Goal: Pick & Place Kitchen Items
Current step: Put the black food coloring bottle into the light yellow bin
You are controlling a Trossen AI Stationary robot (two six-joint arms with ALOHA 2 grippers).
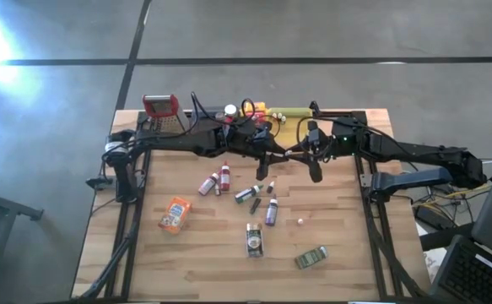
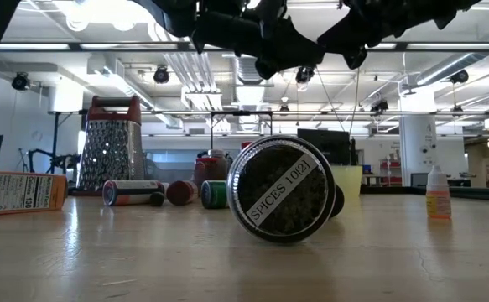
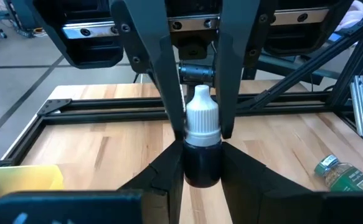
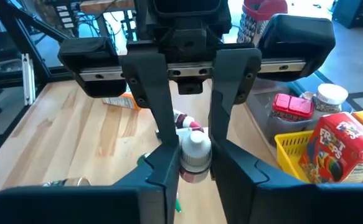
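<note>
Two grippers meet on one dropper bottle [image 3: 203, 115] above the back middle of the tabletop [image 1: 203, 270], in front of the yellow tray [image 1: 294, 111]. The bottle has a dark, round body and a white ribbed cap that narrows to a nozzle. The left gripper [image 3: 201, 165] has its jaws closed narrow on the dark body. The right gripper [image 4: 195, 163] faces it, and its jaws press either side of the white cap.

The other kitchen items lie loose on the wood below and nearer the front:
- An orange packet [image 1: 175, 214] lies flat farthest left.
- Two red-capped bottles [image 1: 208, 183] lie on their sides close together.
- A dark-capped bottle [image 1: 247, 193] lies near the middle, with a purple-bodied one [image 1: 271, 211] just beside it.
- A round spice jar [image 2: 282, 189] lies on its side, and its dark lid carries a white strip printed "SPICES".
- A green-labelled jar [image 1: 310, 257] lies tilted farthest right, near the front edge.

At the back left corner stands a red-topped grater [image 1: 161, 108].
</note>
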